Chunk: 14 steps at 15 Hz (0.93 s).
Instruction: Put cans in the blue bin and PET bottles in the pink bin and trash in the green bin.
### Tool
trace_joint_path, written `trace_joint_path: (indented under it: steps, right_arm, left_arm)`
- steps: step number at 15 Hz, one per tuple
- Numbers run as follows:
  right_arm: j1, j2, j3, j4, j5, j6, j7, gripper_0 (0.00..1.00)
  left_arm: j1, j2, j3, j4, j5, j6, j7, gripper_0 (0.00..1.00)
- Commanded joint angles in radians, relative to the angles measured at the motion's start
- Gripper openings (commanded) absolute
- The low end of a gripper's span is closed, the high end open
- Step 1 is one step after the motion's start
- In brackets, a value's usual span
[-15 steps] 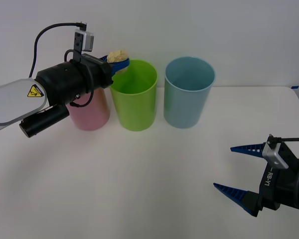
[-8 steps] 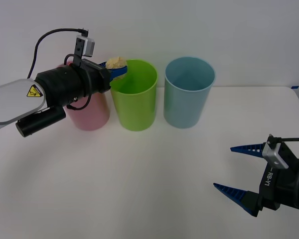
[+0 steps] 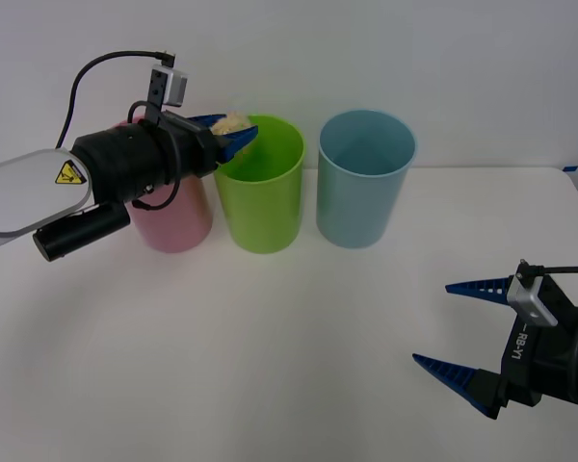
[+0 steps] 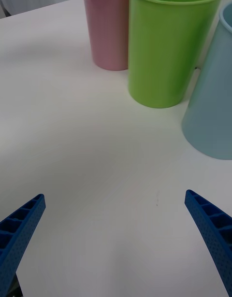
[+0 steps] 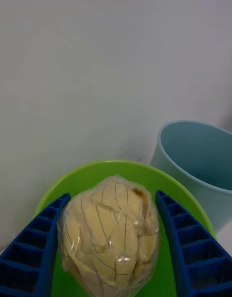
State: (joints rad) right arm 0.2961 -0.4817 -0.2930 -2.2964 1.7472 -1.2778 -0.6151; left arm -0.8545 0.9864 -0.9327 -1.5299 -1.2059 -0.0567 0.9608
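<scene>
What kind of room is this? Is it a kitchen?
Probably not a kitchen; it looks like a robot test lab. A bare white table against a plain wall holds three sorting bins: pink bin, green bin, blue bin. The left end effector is letting go of the trash over the green one.

Three tall, smooth plastic cup-shaped bins stand upright in a row at the back of the white bench, close together, round rims up. The pink bin (image 3: 178, 217) stands on the left, the green bin (image 3: 262, 192) in the middle, and the blue bin (image 3: 364, 183) on the right. The trash (image 5: 111, 232) is a pale-yellow lumpy ball with a wrinkled, cracked-looking surface, wrapped in clear film. It is being released from between the two blue ribbed fingers (image 5: 31, 248) of the left gripper (image 3: 229, 135), in the air just above the green bin's rim on its pink-bin side. It is far smaller than the bin's mouth.
</scene>
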Motion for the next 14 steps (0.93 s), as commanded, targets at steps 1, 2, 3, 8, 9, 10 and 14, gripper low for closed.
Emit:
trace_joint_path:
  steps: [1, 2, 3, 8, 9, 10, 14]
  right_arm:
    - [0.000, 0.000, 0.000, 0.000, 0.000, 0.000, 0.000, 1.00]
    - [0.000, 0.000, 0.000, 0.000, 0.000, 0.000, 0.000, 1.00]
    - [0.000, 0.000, 0.000, 0.000, 0.000, 0.000, 0.000, 1.00]
    - [0.000, 0.000, 0.000, 0.000, 0.000, 0.000, 0.000, 1.00]
    - [0.000, 0.000, 0.000, 0.000, 0.000, 0.000, 0.000, 1.00]
    - [0.000, 0.000, 0.000, 0.000, 0.000, 0.000, 0.000, 1.00]
    - [0.000, 0.000, 0.000, 0.000, 0.000, 0.000, 0.000, 1.00]
  left_arm:
    - [-0.003, 0.000, 0.000, -0.001, 0.003, 0.001, 0.001, 1.00]
    - [-0.003, 0.001, 0.000, -0.001, 0.003, 0.003, 0.003, 1.00]
    - [-0.003, 0.000, 0.000, -0.001, 0.002, 0.005, -0.002, 1.00]
    - [-0.003, 0.000, 0.000, -0.001, -0.003, 0.024, -0.004, 1.00]
    - [-0.003, 0.003, 0.000, -0.009, -0.001, 0.034, -0.005, 1.00]
    - [-0.003, 0.006, 0.002, -0.022, 0.000, 0.047, -0.007, 1.00]
    - [-0.001, 0.032, 0.051, -0.111, 0.013, 0.084, -0.017, 1.00]
